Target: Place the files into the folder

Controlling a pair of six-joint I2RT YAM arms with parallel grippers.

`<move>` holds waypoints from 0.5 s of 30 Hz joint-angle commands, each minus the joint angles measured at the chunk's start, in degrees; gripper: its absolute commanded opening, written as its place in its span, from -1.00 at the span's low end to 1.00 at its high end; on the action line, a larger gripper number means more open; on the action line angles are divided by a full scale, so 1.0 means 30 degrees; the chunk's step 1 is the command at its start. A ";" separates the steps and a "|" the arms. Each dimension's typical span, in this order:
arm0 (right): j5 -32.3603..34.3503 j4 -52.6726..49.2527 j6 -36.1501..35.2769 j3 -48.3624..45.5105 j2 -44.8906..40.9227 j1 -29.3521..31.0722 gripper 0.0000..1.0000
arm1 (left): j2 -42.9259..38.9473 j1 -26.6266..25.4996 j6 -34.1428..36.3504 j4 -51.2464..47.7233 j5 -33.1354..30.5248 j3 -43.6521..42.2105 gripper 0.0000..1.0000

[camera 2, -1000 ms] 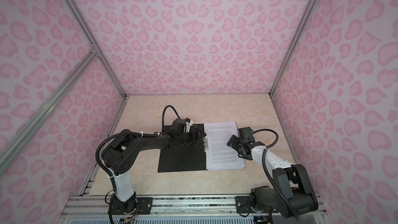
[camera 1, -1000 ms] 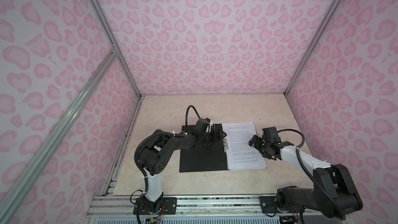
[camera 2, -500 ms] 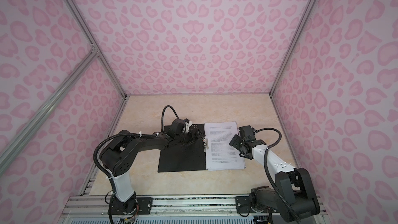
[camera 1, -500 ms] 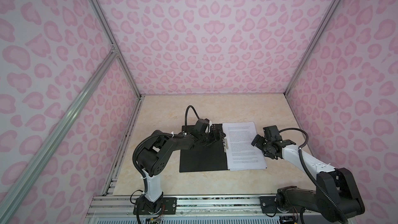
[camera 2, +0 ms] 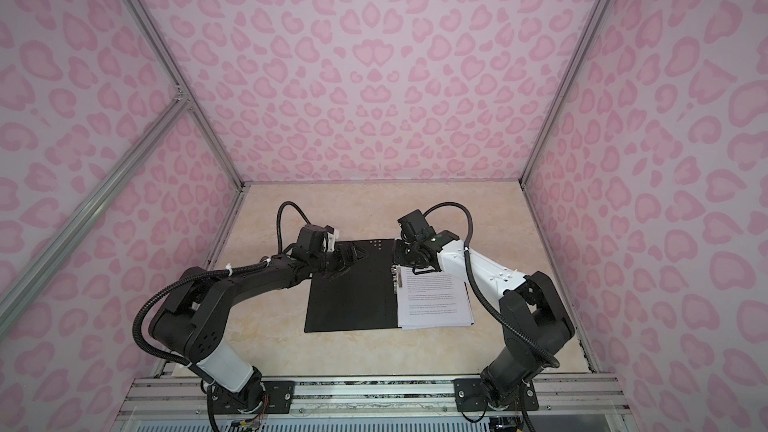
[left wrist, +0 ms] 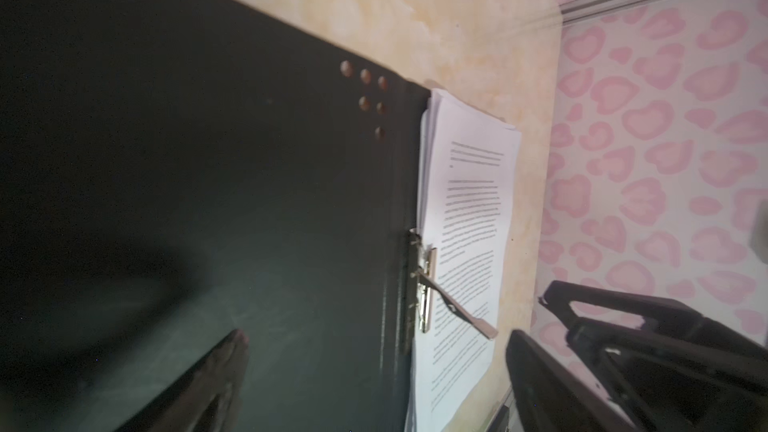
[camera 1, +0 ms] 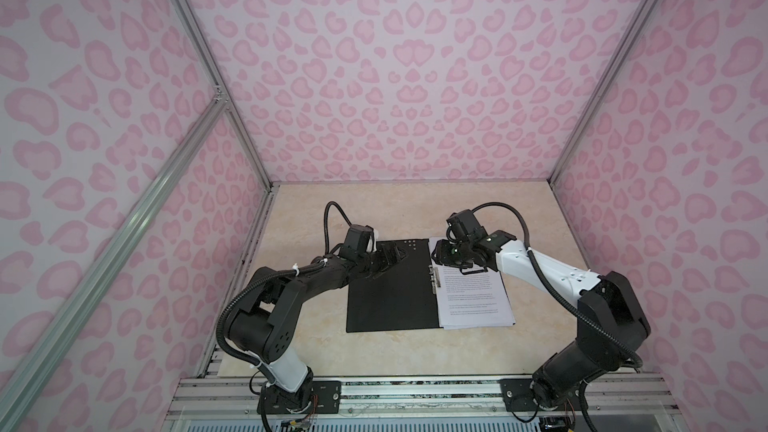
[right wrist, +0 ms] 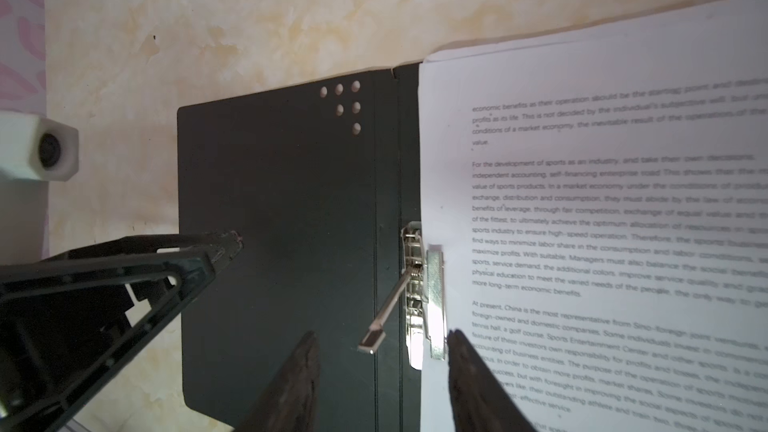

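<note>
Top views, then wrists: folder lying open, files sitting on its right half.
In both top views the folder (camera 1: 390, 292) (camera 2: 353, 292) is lying open, black side up, on the table (camera 1: 374, 214), and the files (camera 1: 473, 301) (camera 2: 432, 301) are sitting stacked on its right half with the clip (camera 1: 434, 280) lying on their spine-side edge; the left gripper (camera 1: 390, 257) is reaching low over the left half's far end and the right gripper (camera 1: 441, 257) is hanging over the files' far corner. In the left wrist view the left gripper (left wrist: 378, 338) is standing wide open, holding nothing, its fingers (left wrist: 216, 376) straddling the spine. In the right wrist view the right gripper (right wrist: 382, 336) is standing partly open, its fingers (right wrist: 291, 380) flanking the clip's raised lever (right wrist: 390, 309) without gripping it.
</note>
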 commanded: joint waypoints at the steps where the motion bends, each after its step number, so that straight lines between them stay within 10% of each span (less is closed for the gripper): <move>1: 0.1327 -0.1001 0.2099 -0.0192 -0.0175 0.0715 0.04 | -0.0406 0.0173 0.0533 -0.0458 -0.0388 -0.0659 0.96; 7: 0.2528 0.1189 0.8250 -0.3161 -0.2358 0.1113 -0.19 | -0.0239 0.0213 0.0049 -0.0018 -0.1378 -0.1696 0.96; 15: 0.1691 0.0370 1.0705 -0.1523 -0.0990 0.1218 -0.38 | -0.0578 0.0228 -0.0494 0.0090 -0.2423 -0.2655 0.95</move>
